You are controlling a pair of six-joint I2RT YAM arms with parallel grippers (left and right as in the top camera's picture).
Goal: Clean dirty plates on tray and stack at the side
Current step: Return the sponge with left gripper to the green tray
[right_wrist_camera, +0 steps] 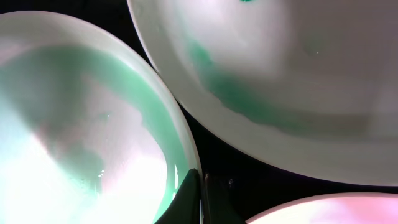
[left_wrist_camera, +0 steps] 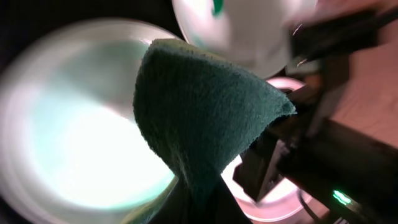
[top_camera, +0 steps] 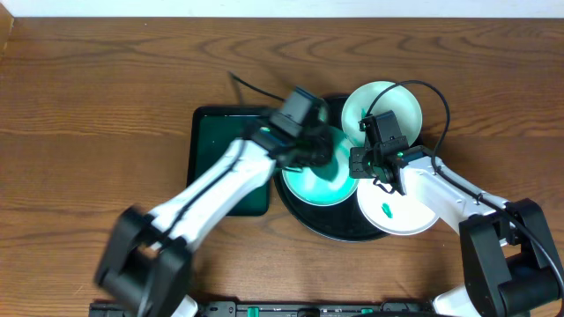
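Note:
Three plates lie on the round black tray (top_camera: 328, 227). My left gripper (top_camera: 315, 151) is shut on a dark green scouring pad (left_wrist_camera: 199, 112), which hangs over the left plate (top_camera: 310, 189). My right gripper (right_wrist_camera: 202, 194) is shut on that plate's right rim (right_wrist_camera: 180, 149). The far plate (top_camera: 397, 104) has a green smear by its edge. The near right plate (top_camera: 401, 211) carries a small green smear in its middle. In the left wrist view my left fingers show at the bottom edge.
A dark green rectangular tray (top_camera: 211, 145) lies just left of the black tray, partly under my left arm. Brown wooden table (top_camera: 97, 106) spreads to the left and back. A black cable (top_camera: 436, 92) loops over the far plate.

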